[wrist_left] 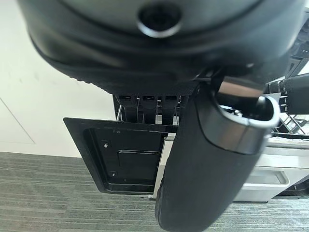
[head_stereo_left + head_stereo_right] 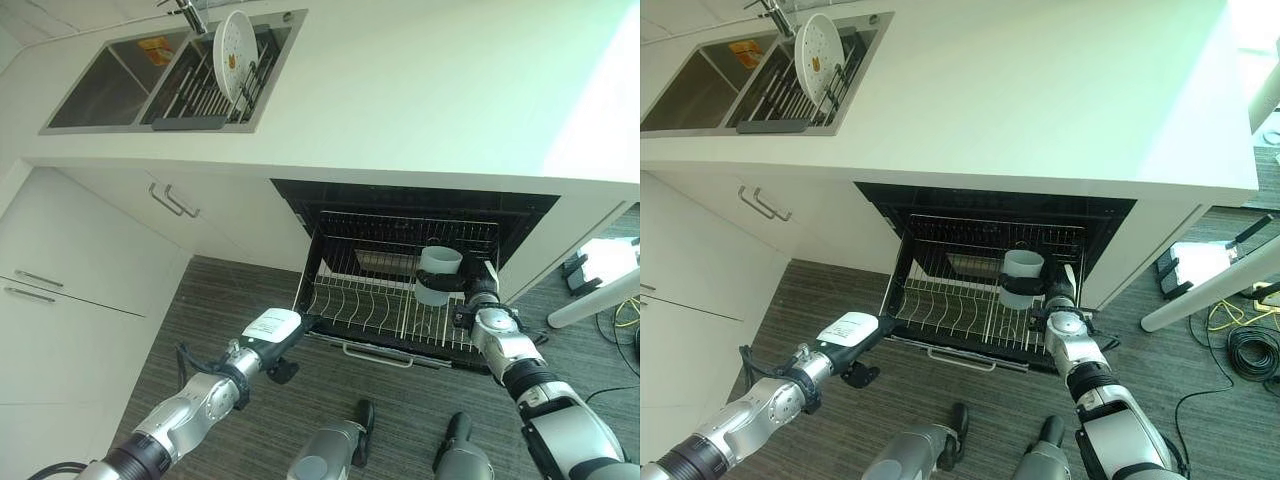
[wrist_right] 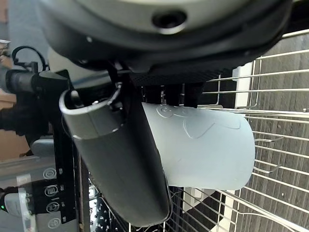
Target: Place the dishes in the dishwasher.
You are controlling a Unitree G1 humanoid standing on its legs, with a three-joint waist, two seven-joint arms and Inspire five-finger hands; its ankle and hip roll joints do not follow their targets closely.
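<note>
Right hand [image 2: 1060, 300] grips 1 grey cup [image 2: 1021, 276] over dishwasher rack [image 2: 950, 310]; left hand [image 2: 272, 330] fingers unclear. 1 plate [image 2: 234, 54] in sink rack [image 2: 205, 95].

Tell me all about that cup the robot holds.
The cup is pale grey and plain, smooth like plastic, with a faint raised mark on its side. The right robot hand grips it, thumb and fingers curled round its wall. It hangs, mouth up, over the right part of the pulled-out wire rack.
</note>
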